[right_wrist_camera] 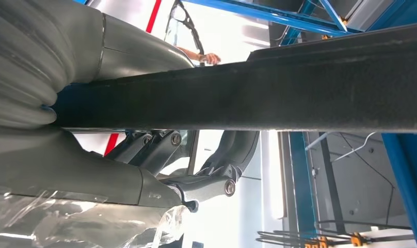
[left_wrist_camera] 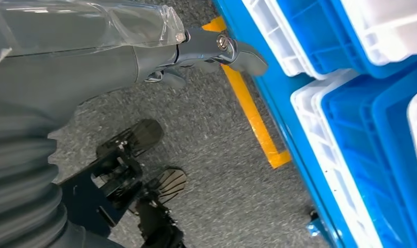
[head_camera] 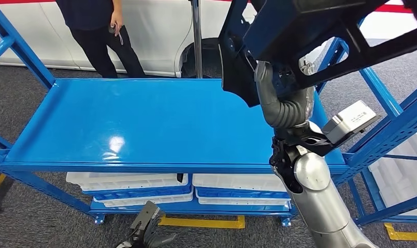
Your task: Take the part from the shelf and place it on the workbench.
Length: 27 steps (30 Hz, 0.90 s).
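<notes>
A large black frame-like part [head_camera: 309, 36] hangs above the right end of the blue workbench top [head_camera: 144, 124]. My right hand [head_camera: 272, 85] grips it from below, with the arm raised in front of the bench. In the right wrist view the part's thick black bar [right_wrist_camera: 299, 82] crosses the picture, and my right hand's fingers [right_wrist_camera: 211, 175] curl around its underside. My left hand [head_camera: 147, 227] hangs low beside the bench's front leg and holds nothing. Its thumb [left_wrist_camera: 222, 49] points out over the grey carpet.
A person in dark clothes [head_camera: 100, 31] stands behind the bench, in front of a white car body. White and blue bins [head_camera: 129, 181] are stacked under the bench. A blue shelf frame [head_camera: 392, 129] rises at the right. Yellow tape [head_camera: 206, 222] marks the floor.
</notes>
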### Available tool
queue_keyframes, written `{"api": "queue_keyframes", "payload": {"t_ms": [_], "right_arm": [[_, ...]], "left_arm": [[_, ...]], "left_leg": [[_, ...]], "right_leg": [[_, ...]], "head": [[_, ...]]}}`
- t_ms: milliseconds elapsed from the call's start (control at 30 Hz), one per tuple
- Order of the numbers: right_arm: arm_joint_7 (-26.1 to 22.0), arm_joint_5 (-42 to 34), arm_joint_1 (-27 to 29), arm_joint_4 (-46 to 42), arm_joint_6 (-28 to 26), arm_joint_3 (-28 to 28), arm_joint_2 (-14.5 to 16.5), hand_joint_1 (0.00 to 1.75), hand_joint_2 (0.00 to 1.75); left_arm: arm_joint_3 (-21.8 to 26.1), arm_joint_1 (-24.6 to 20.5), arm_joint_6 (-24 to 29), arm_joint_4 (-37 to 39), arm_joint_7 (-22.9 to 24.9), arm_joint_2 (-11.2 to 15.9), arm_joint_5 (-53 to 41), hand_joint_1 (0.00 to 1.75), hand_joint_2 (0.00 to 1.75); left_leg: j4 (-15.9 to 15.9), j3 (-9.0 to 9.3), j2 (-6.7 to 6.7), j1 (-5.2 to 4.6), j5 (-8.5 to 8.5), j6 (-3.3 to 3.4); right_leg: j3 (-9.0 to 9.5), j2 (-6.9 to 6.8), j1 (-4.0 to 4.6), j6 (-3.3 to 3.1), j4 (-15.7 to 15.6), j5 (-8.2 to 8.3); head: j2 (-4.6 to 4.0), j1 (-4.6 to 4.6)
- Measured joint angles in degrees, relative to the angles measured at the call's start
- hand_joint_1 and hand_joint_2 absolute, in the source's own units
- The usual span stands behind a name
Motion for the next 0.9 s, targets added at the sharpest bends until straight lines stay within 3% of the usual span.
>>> {"api": "queue_keyframes", "payload": {"t_ms": [200,267,300,367,433,467,567,633,733,800,900], "right_arm": [[-0.5,-1.1,2.7,-0.5,0.0,0.0,0.4,1.75,1.75],[-1.1,-1.9,4.4,-0.7,-0.1,-0.1,0.6,1.75,1.75],[-1.4,-2.3,5.1,-0.8,-0.1,-0.1,0.6,1.75,1.75],[-1.9,-2.8,6.8,-0.8,-0.1,-0.2,0.6,1.75,1.75],[-2.2,-3.4,8.6,-0.8,-0.1,-0.2,0.6,1.75,1.75],[-2.3,-3.6,9.2,-0.8,0.0,-0.2,0.6,1.75,1.75],[-2.8,-4.4,10.3,-0.6,0.4,-0.1,0.8,1.75,1.75],[-3.0,-4.6,10.8,-0.4,0.7,-0.1,1.1,1.75,1.75],[-3.2,-4.6,11.4,0.2,1.0,-0.1,1.7,1.75,1.75],[-3.4,-4.7,11.6,0.5,1.3,-0.1,2.1,1.75,1.75],[-3.6,-4.9,11.9,1.0,1.6,-0.1,2.6,1.75,1.75]], "left_arm": [[-0.9,0.4,2.0,0.0,2.3,0.0,-1.7,0.0,1.75],[-1.3,0.7,2.4,0.0,3.1,0.1,-2.0,0.0,1.75],[-1.5,0.8,2.5,0.0,3.5,0.1,-2.1,0.0,1.75],[-1.7,1.4,2.5,0.0,4.4,0.3,-2.3,0.0,1.75],[-1.8,2.1,2.5,0.1,5.1,0.4,-2.6,0.0,1.75],[-1.9,2.3,2.4,0.2,5.3,0.5,-2.7,0.0,1.75],[-2.4,2.6,1.7,0.3,6.2,0.7,-3.5,0.0,1.75],[-2.9,2.7,1.0,0.3,6.6,0.9,-4.2,0.0,1.75],[-3.4,3.0,0.6,0.4,6.9,1.0,-4.8,0.0,1.75],[-3.8,3.2,0.5,0.4,7.0,1.0,-4.9,0.0,1.75],[-4.5,3.2,0.5,0.4,7.1,1.0,-5.2,0.0,1.75]], "left_leg": [[-0.1,0.13,0.0,-0.36,0.05,0.93],[-1.0,0.49,0.04,-0.04,0.66,1.51],[-1.4,0.63,0.08,0.16,0.92,1.74],[-1.5,0.61,0.12,0.19,1.06,1.86],[-1.5,0.54,0.12,0.29,1.11,1.76],[-1.5,0.49,0.1,0.43,1.16,1.63],[-0.9,0.06,-0.12,0.92,1.24,0.57],[-0.5,-0.37,-0.3,0.79,1.42,-0.39],[-0.2,-1.12,-0.33,0.99,1.63,-1.53],[2.8,-2.52,-0.13,1.16,-1.29,-1.83],[14.7,-6.27,-0.01,0.86,-8.81,-1.79]], "right_leg": [[0.13,-0.02,-0.51,0.9,-0.2,0.01],[-0.45,-0.17,-0.48,1.2,1.3,-1.39],[-1.33,-0.25,-0.44,1.28,3.4,-2.95],[-4.68,-0.32,-0.51,1.48,11.3,-7.07],[-7.06,-0.36,-0.75,1.8,16.9,-8.61],[-6.65,-0.42,-0.94,1.99,16.2,-7.57],[-0.8,-0.4,-1.55,2.73,5.0,-2.21],[0.83,0.06,-1.56,2.26,1.4,-1.06],[-0.36,0.21,-1.4,0.6,1.8,-0.75],[-1.29,0.02,-1.32,-0.53,1.8,0.0],[-2.88,-0.29,-0.81,-1.51,1.8,1.21]], "head": [[0.0,0.0],[0.0,0.06],[0.0,0.1],[0.0,0.19],[0.0,0.19],[0.0,0.19],[0.01,0.23],[0.01,0.25],[0.0,0.16],[0.0,0.11],[0.0,0.03]]}}
